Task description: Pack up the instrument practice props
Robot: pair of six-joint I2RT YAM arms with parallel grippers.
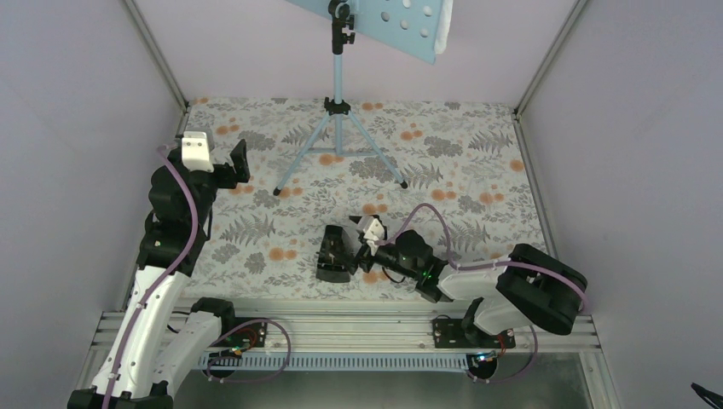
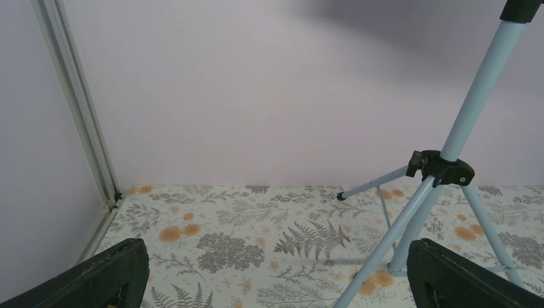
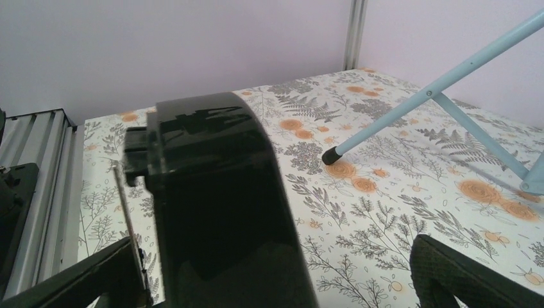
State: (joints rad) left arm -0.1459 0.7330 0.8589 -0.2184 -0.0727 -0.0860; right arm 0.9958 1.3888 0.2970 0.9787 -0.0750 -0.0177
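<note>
Pale lavender walls [image 1: 68,128] enclose a tabletop [image 1: 477,170] printed with grey ferns and orange blossoms.

1. The light blue music stand [image 1: 338,81] stands upright at the far centre on three spread legs. Its hole-dotted tray [image 1: 401,25] is tilted and cut off by the upper edge of the top view.
2. The left arm [image 1: 166,247] rises along the left side. Its tool [image 1: 234,166] is held above the tabletop and faces the tripod. In the left wrist view its fingers [image 2: 96,276] sit at the two lower corners, spread wide with nothing between them.
3. The right arm [image 1: 511,290] reaches low from the right toward the centre.
4. The glossy black box [image 1: 334,256] lies on the tabletop nearer the arm bases than the tripod feet, and apart from them.
5. The right tool [image 1: 358,249] is at the box. Its fingers [image 3: 462,273] are spread wide to either side of the box (the right one stands clear of it), so nothing is clamped.
</note>
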